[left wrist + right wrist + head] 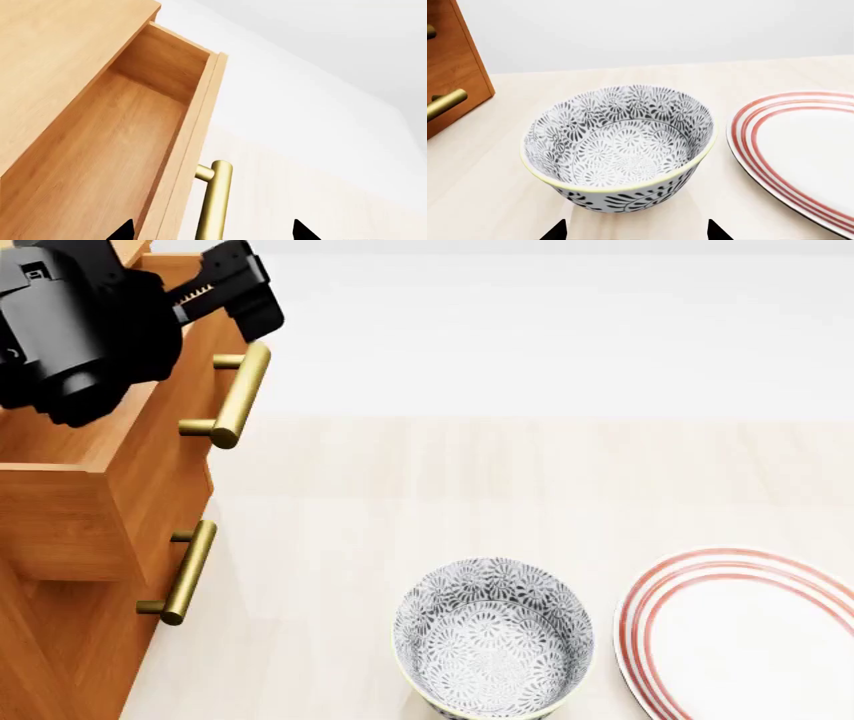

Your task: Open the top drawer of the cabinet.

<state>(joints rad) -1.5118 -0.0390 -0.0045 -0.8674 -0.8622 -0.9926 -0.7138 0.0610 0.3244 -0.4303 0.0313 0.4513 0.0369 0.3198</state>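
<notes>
The top drawer (100, 480) is seen pulled out from the cabinet (54, 640) at the upper left of the head view, its brass handle (240, 395) sticking out front and its empty inside shown in the left wrist view. The left gripper (227, 290) is parked just above that handle, jaws spread wide with nothing held. Lower down, a patterned bowl (494, 645) is sat beside a red-rimmed plate (741, 635). In the right wrist view the right gripper (637, 231) is held wide in front of the bowl.

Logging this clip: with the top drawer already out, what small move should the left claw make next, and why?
Probably back straight away. The top drawer stands pulled out of the cabinet, its inside showing, and the left claw straddles the handle with its tips spread, apparently not gripping.
</notes>
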